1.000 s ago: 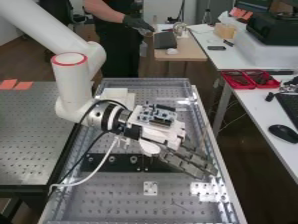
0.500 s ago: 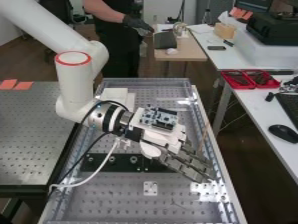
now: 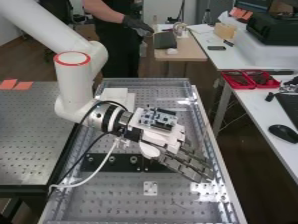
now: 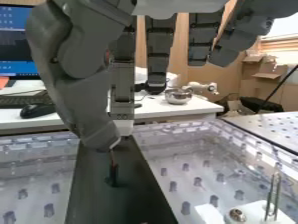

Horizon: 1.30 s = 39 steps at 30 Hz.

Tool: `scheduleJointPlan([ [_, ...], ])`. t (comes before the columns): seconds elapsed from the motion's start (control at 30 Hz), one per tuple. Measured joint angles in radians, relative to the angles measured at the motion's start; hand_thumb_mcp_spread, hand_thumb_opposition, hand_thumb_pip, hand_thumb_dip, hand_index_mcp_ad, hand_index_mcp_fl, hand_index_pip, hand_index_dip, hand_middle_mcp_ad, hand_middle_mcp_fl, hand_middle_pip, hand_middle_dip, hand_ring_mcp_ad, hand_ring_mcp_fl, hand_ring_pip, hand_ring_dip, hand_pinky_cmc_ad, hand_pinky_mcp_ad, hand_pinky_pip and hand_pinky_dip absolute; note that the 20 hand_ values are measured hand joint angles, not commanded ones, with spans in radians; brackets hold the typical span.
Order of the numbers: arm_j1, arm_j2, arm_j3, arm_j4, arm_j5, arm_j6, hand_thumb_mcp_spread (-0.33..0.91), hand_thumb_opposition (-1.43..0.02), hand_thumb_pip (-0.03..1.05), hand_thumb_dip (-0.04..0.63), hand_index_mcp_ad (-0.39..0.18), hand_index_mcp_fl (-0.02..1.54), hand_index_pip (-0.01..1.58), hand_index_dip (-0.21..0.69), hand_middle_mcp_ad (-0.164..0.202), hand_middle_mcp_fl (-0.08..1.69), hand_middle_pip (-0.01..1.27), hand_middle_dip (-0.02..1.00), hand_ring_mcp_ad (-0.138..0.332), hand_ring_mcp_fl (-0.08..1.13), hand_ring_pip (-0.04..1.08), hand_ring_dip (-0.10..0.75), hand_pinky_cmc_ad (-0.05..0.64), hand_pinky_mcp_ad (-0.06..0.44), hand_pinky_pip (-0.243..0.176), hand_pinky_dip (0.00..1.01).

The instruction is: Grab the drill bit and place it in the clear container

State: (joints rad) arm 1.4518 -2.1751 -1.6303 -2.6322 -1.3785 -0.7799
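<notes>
Robot hand (image 3: 189, 162) is held over the perforated tabletop (image 3: 113, 200), palm end toward the arm, fingers straight and pointed away from it. Not clenched; in the wrist view the thumb (image 4: 86, 100) is hung down beside the nearest finger, and whether anything is pinched there cannot be told. What looks like the drill bit (image 4: 114, 176) is seen upright just below the thumb tip, thin reddish top, dark lower part, set over the black plate (image 4: 100, 200); contact with the thumb can't be confirmed. Plate and hand are bordered by the clear-walled tray (image 3: 143, 80). White blocks (image 3: 115, 94) are placed at its far end. Circuit board (image 3: 158, 118) is mounted on the back of the hand. Red bins (image 3: 238, 80) and mouse (image 3: 284, 133) are parked on the white desk (image 3: 256, 107) alongside.
</notes>
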Motion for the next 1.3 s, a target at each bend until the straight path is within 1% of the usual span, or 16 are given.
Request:
scheduleJointPlan([
  [0.17,0.004,0.000,-0.004,0.004,-0.005,0.001,0.51,-0.87,0.57,0.298,-0.131,0.56,0.82,0.379,0.026,0.23,0.12,0.21,0.182,0.05,0.10,0.023,0.330,0.136,-0.059,0.14],
  [0.3,0.005,0.000,-0.005,0.007,-0.002,-0.001,0.51,-0.87,0.57,0.298,-0.129,0.56,0.83,0.361,0.026,0.23,0.12,0.21,0.182,0.05,0.10,0.023,0.330,0.138,-0.059,0.14],
  [0.33,0.005,0.000,-0.005,0.008,-0.001,-0.001,0.51,-0.87,0.57,0.298,-0.134,0.57,0.83,0.361,0.026,0.23,0.12,0.21,0.182,0.05,0.10,0.023,0.330,0.138,-0.059,0.14],
  [0.4,0.004,0.000,-0.006,0.011,0.003,-0.005,0.51,-0.87,0.57,0.298,-0.124,0.61,0.83,0.361,0.026,0.23,0.12,0.21,0.182,0.05,0.10,0.023,0.330,0.136,-0.059,0.14],
  [0.47,0.004,0.000,-0.006,0.014,0.004,-0.007,0.51,-0.87,0.57,0.298,-0.124,0.62,0.84,0.361,0.026,0.23,0.12,0.21,0.182,0.05,0.10,0.023,0.330,0.136,-0.059,0.14],
  [0.5,0.004,0.000,-0.006,0.015,0.005,-0.007,0.51,-0.87,0.57,0.298,-0.129,0.64,0.87,0.361,0.026,0.23,0.12,0.21,0.182,0.05,0.10,0.023,0.330,0.136,-0.059,0.14],
  [0.53,0.003,0.000,-0.006,0.015,0.006,-0.008,0.51,-0.88,0.57,0.298,-0.126,0.69,0.91,0.361,0.026,0.23,0.12,0.21,0.182,0.05,0.10,0.023,0.330,0.136,-0.059,0.14],
  [0.57,0.003,0.000,-0.006,0.016,0.007,-0.011,0.54,-0.89,0.55,0.298,-0.119,0.75,0.97,0.346,0.026,0.24,0.12,0.21,0.182,0.05,0.10,0.023,0.328,0.136,-0.059,0.14],
  [0.6,0.003,0.000,-0.006,0.017,0.008,-0.013,0.54,-0.90,0.52,0.302,-0.119,0.74,0.98,0.346,0.030,0.25,0.12,0.21,0.178,0.05,0.10,0.023,0.330,0.138,-0.063,0.14],
  [0.67,0.002,0.000,-0.005,0.020,0.008,-0.014,0.58,-0.97,0.51,0.284,-0.119,0.76,1.02,0.361,0.030,0.25,0.12,0.21,0.178,0.06,0.10,0.023,0.330,0.136,-0.059,0.14],
  [0.77,0.002,-0.002,-0.005,0.022,0.005,-0.013,0.60,-0.98,0.51,0.283,-0.119,0.77,1.02,0.367,0.030,0.28,0.12,0.21,0.178,0.06,0.10,0.023,0.330,0.138,-0.059,0.14],
  [1.03,0.002,-0.006,0.000,0.023,0.002,-0.006,0.61,-0.98,0.50,0.283,-0.117,0.79,1.02,0.367,0.030,0.28,0.12,0.21,0.178,0.08,0.09,0.023,0.330,0.138,-0.059,0.15],
  [1.1,0.002,-0.006,0.003,0.018,0.000,-0.006,0.62,-0.98,0.50,0.286,-0.120,0.79,1.00,0.368,0.030,0.28,0.12,0.21,0.178,0.08,0.10,0.023,0.330,0.138,-0.059,0.15],
  [1.13,0.002,-0.006,0.004,0.017,0.000,-0.006,0.61,-0.98,0.50,0.286,-0.117,0.79,0.99,0.393,0.030,0.29,0.12,0.21,0.178,0.08,0.09,0.023,0.330,0.138,-0.059,0.15],
  [1.23,0.002,-0.007,0.007,0.009,-0.001,-0.008,0.61,-0.97,0.50,0.286,-0.115,0.80,0.93,0.400,0.026,0.30,0.12,0.21,0.178,0.08,0.10,0.026,0.330,0.140,-0.059,0.15],
  [1.3,0.002,-0.007,0.007,0.004,0.000,-0.008,0.59,-0.93,0.50,0.286,-0.112,0.78,0.90,0.403,0.026,0.30,0.12,0.21,0.178,0.08,0.10,0.026,0.330,0.140,-0.059,0.15],
])
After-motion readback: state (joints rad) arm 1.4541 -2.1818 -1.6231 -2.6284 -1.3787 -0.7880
